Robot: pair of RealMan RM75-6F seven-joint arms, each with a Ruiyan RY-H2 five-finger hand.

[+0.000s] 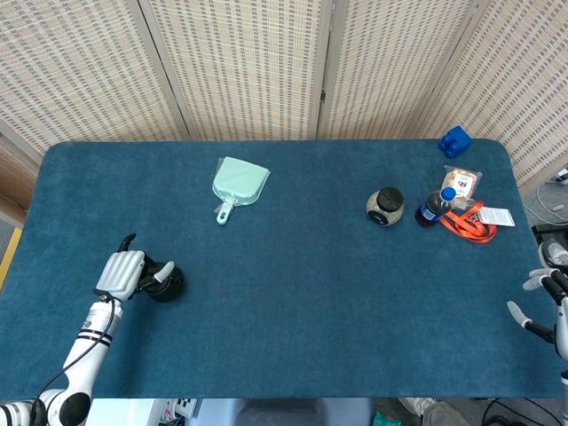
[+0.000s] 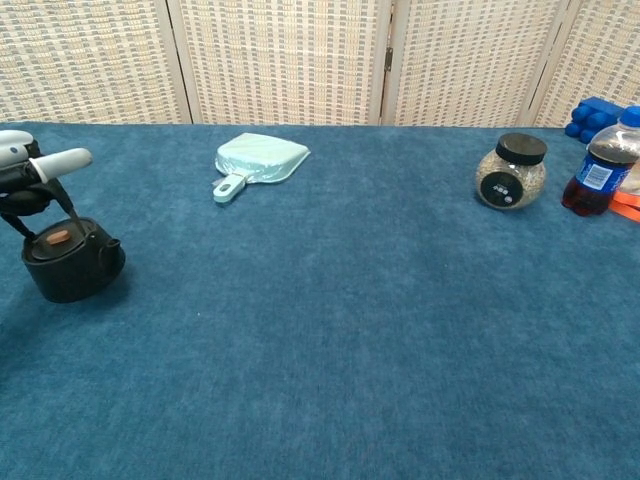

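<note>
Just off the blue-carpeted desk (image 1: 293, 293) hangs one small black cast-iron kettle (image 2: 70, 262) at its near left, directly under the left robot hand (image 1: 120, 272), which grips the kettle's thin wire handle from above. The right robot hand (image 1: 543, 297), fingers spread and holding nothing, waits well apart at the desk's right edge, so the left is nearer.

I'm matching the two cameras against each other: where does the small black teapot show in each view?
Head view: black teapot lower left, beside the left hand.
Chest view: far left edge, under that hand, which holds its handle.
Shared landmark: the pale green dustpan, up and to the right of the teapot in both.
</note>
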